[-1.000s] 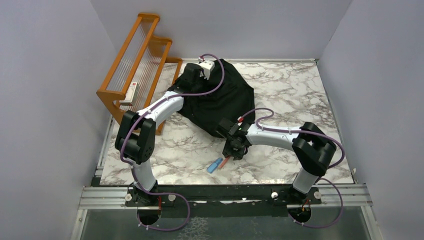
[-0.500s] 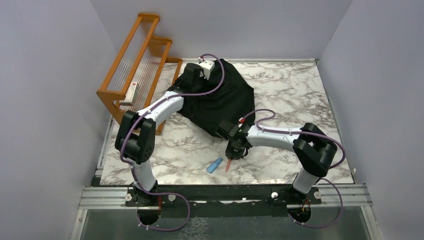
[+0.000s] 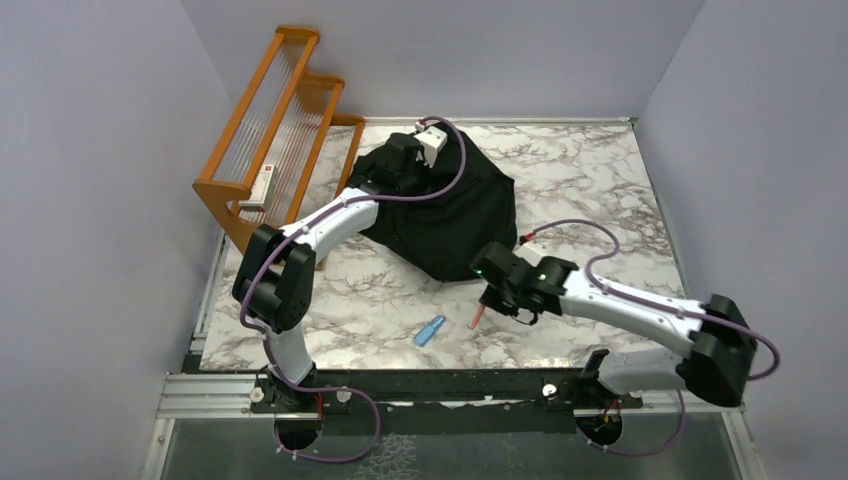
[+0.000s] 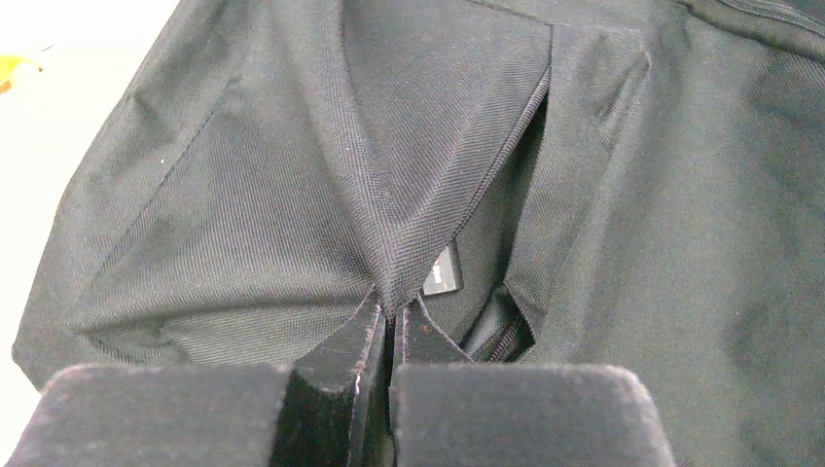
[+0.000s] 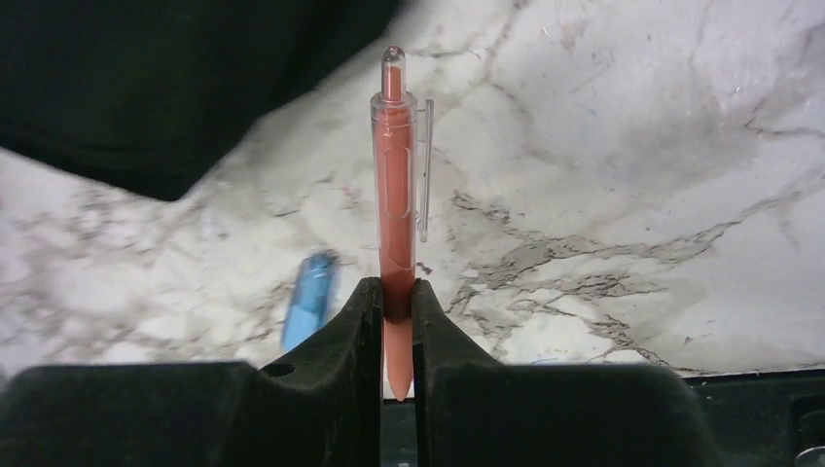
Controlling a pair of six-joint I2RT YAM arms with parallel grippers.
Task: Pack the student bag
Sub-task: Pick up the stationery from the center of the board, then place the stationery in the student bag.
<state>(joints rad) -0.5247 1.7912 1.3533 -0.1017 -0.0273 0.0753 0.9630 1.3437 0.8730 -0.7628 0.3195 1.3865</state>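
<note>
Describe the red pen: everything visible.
The pen is a slim click pen of translucent orange-red plastic, with a clear clip and a push button on its end. The right gripper pinches it near the tip, its button end sticking out beyond the jaws. Nothing else touches it; it seems lifted off the table.

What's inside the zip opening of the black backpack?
Through the gap in the student bag held by the left gripper, only dark lining, a small dark label with pale lettering and an inner zipper show. Anything deeper is hidden by fabric.
</note>
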